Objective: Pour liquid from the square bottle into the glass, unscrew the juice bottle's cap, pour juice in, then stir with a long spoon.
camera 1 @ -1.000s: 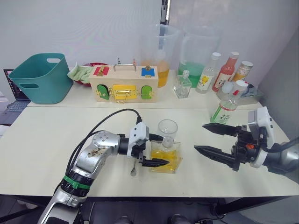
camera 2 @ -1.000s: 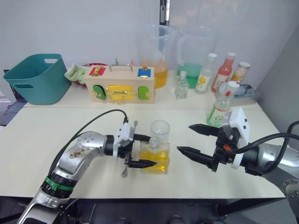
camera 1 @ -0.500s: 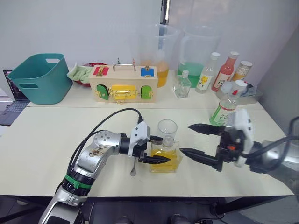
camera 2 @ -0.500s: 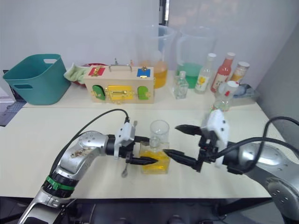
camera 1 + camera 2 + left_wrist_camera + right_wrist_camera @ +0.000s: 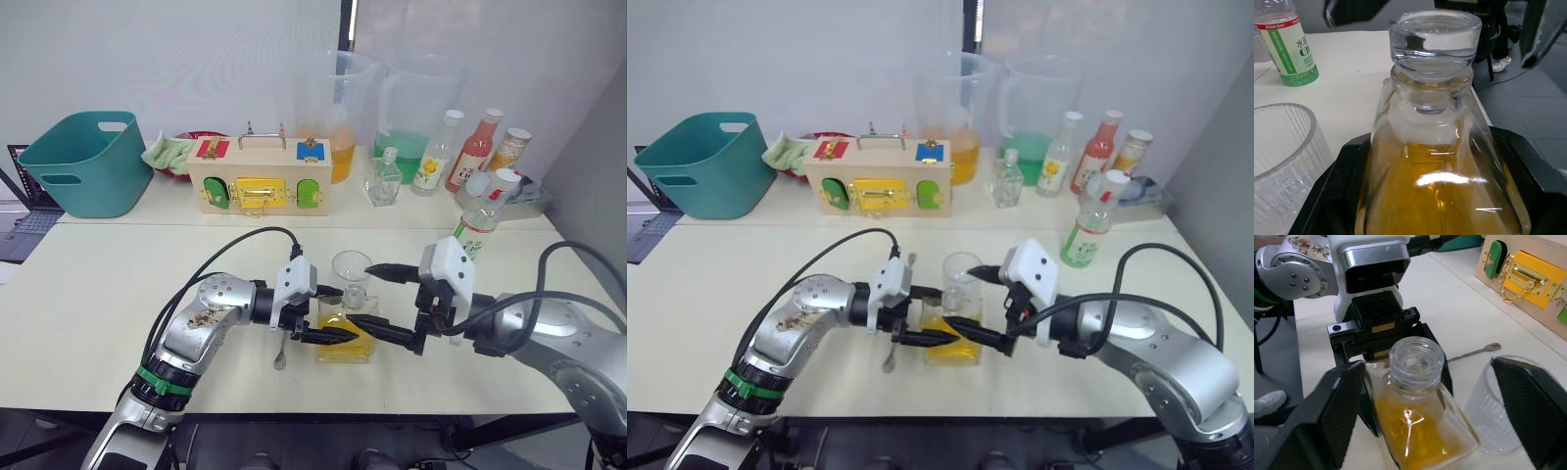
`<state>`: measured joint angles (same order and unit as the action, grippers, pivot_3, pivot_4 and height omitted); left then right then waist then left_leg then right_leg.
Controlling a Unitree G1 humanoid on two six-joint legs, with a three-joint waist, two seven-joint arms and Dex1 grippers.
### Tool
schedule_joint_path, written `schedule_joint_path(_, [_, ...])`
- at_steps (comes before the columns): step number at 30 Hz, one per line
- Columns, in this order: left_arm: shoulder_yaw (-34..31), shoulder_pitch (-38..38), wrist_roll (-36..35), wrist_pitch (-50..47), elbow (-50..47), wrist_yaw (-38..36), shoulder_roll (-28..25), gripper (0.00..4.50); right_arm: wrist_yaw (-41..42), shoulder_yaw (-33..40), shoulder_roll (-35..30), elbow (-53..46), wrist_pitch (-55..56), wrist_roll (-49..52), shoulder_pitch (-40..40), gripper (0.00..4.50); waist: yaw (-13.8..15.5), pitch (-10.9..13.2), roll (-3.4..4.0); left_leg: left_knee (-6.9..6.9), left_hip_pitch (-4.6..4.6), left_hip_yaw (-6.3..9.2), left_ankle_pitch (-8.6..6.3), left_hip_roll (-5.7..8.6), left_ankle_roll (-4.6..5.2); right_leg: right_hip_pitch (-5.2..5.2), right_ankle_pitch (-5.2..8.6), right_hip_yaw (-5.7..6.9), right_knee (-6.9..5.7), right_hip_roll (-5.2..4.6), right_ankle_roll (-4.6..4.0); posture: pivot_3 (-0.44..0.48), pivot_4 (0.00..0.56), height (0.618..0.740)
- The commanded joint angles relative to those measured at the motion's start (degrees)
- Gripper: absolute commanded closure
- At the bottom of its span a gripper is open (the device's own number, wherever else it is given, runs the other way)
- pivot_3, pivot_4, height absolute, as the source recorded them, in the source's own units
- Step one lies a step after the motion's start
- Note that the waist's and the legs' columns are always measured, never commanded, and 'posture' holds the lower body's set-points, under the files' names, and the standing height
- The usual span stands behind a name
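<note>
The square bottle (image 5: 345,333) is held by the left gripper (image 5: 323,315), seemingly stoppered, while the wide-open right gripper (image 5: 377,300) has been brought in.

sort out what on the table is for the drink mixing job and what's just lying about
For the job:
square bottle of liquid
glass
juice bottle with cap
long spoon

Lying about:
teal tub
wooden latch box
two measuring jugs
small bottles at the back
</note>
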<state>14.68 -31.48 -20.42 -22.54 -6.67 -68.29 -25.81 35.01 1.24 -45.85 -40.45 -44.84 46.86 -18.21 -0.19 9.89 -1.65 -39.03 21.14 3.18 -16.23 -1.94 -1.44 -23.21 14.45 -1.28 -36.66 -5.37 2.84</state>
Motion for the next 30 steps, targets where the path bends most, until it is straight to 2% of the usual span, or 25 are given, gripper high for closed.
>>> schedule_joint_path(1, [0.56, -0.51, -0.94, 0.29, -2.36, -0.35, 0.29, 1.71, 0.61, 0.50, 1.01, -0.40, 2.04, -1.20, 0.17, 1.52, 0.03, 0.00, 0.00, 0.00, 0.00, 0.00, 0.00, 0.00, 0.00, 0.00, 0.00, 0.00, 0.00, 0.00, 0.00, 0.000, 0.150, 0.740])
schedule_joint_path(7, [0.73, -0.70, -0.76, 0.63, -2.07, -0.28, 0.53, 1.71, 1.13, -0.60, 2.94, 0.41, 2.57, -2.69, 0.04, 3.47, 0.01, 0.00, 0.00, 0.00, -0.01, 0.00, 0.00, 0.00, 0.00, 0.00, 0.00, 0.00, 0.00, 0.00, 0.00, 0.000, 0.150, 0.740])
schedule_joint_path(17, [1.18, -0.51, 0.02, 1.08, -1.55, 0.11, 0.95, 1.71, 2.10, -0.35, 7.04, 1.55, 2.24, -1.90, -1.18, 3.49, -0.46, 0.00, 0.00, 0.00, -0.04, 0.00, 0.01, -0.01, 0.02, 0.00, 0.00, -0.02, -0.07, 0.02, 0.00, 0.000, 0.150, 0.740])
schedule_joint_path(25, [1.22, -0.48, 0.25, 1.39, -1.42, 0.19, 1.00, 1.71, 1.71, -0.49, 7.17, 1.53, 0.74, -2.27, -2.31, 3.49, -0.49, 0.00, 0.00, 0.00, -0.04, 0.00, 0.03, 0.00, 0.04, 0.00, 0.00, -0.03, -0.09, 0.02, -0.01, 0.000, 0.150, 0.740])
schedule_joint_path(27, [1.15, -0.39, 0.28, 1.41, -1.56, 0.14, 0.78, 1.71, 1.99, -0.75, 7.21, 1.46, 1.55, -3.09, -2.70, 2.44, -0.49, 0.00, 0.00, 0.00, -0.04, 0.00, 0.03, 0.00, 0.04, -0.01, 0.00, -0.02, -0.08, 0.02, -0.01, 0.000, 0.150, 0.740])
schedule_joint_path(30, [0.94, -0.28, 0.42, 1.46, -1.62, 0.32, 0.56, 1.71, 2.33, -1.16, 7.20, 1.35, 2.88, -4.72, -3.29, 1.44, -0.24, 0.00, 0.02, 0.00, -0.03, 0.01, 0.03, 0.01, 0.04, 0.00, 0.00, -0.04, -0.07, 0.01, 0.00, 0.000, 0.150, 0.740])
